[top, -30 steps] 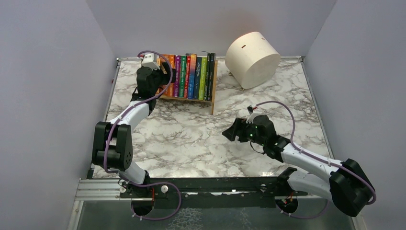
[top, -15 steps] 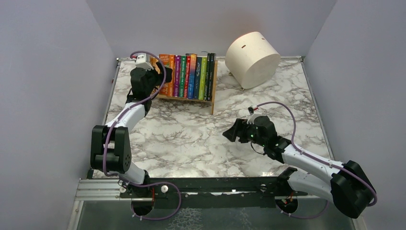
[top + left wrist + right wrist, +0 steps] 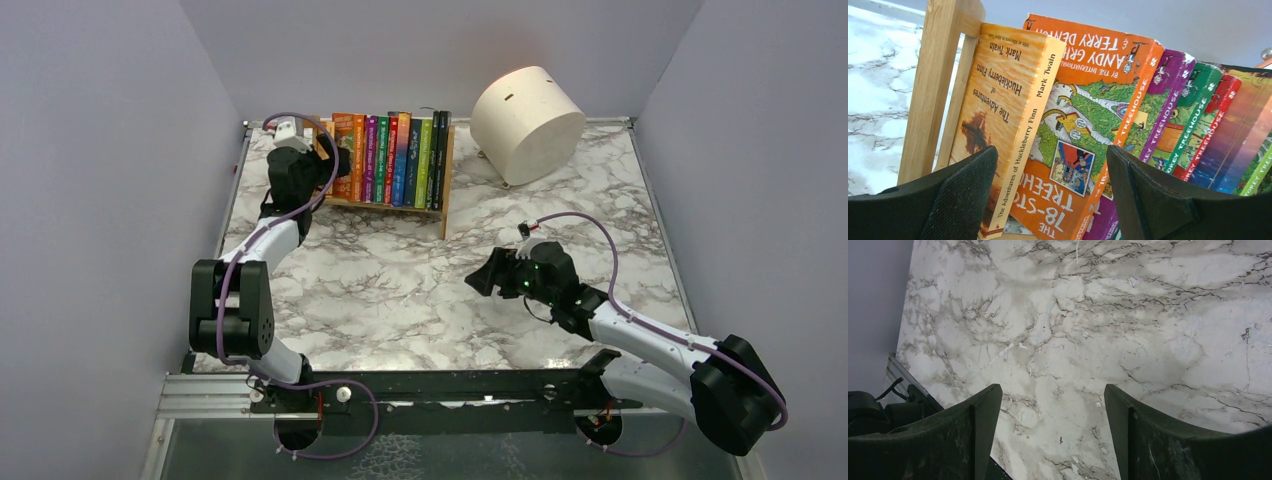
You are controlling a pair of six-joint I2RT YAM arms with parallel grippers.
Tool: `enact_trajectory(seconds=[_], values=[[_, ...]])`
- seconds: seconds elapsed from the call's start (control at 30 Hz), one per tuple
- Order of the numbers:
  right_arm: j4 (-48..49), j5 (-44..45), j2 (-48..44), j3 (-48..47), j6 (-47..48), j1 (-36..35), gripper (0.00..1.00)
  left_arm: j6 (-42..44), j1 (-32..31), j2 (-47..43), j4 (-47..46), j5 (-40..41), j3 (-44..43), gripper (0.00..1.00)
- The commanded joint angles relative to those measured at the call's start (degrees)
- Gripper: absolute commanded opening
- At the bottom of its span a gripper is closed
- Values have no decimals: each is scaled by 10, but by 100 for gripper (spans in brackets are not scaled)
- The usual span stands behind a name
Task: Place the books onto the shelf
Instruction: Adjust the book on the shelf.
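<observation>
Since the left gripper point(image 3: 335, 162) hangs spread and empty at the left end of the small light-wood slatted shelf point(image 3: 446, 195), the thin colourful books point(image 3: 395, 160) standing upright in it are nearest that arm. The right gripper point(image 3: 476, 278) hovers spread, empty, well in front.

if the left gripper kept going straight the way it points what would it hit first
Most likely the orange book on the shelf, dead ahead of the open left gripper. The tan book beside it looks about as near, so it may touch first.
</observation>
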State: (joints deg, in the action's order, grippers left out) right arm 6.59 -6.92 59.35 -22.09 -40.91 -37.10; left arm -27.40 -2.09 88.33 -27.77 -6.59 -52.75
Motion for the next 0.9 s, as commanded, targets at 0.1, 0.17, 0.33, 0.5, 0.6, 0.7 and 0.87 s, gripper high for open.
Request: enact_trajectory(seconds=[0.1,0.17,0.33,0.5,0.6,0.7,0.87], values=[[-7,4,2,0,-3,1,74,-30,12,37,-35,-30,2,74],[-8,4,1,-1,-2,1,74,-42,15,47,-46,-56,0,74],[-10,6,-1,-1,-2,1,74,-69,23,63,-82,-107,2,74],[-11,6,-4,-1,-2,2,74,-94,27,76,-115,-151,2,73],[-14,7,-8,0,-2,2,74,-111,30,86,-132,-171,3,74],[-17,9,-12,1,-2,2,74,-139,37,108,-152,-202,3,73],[-20,11,-17,4,-3,1,74,-167,46,102,-200,-210,30,73]])
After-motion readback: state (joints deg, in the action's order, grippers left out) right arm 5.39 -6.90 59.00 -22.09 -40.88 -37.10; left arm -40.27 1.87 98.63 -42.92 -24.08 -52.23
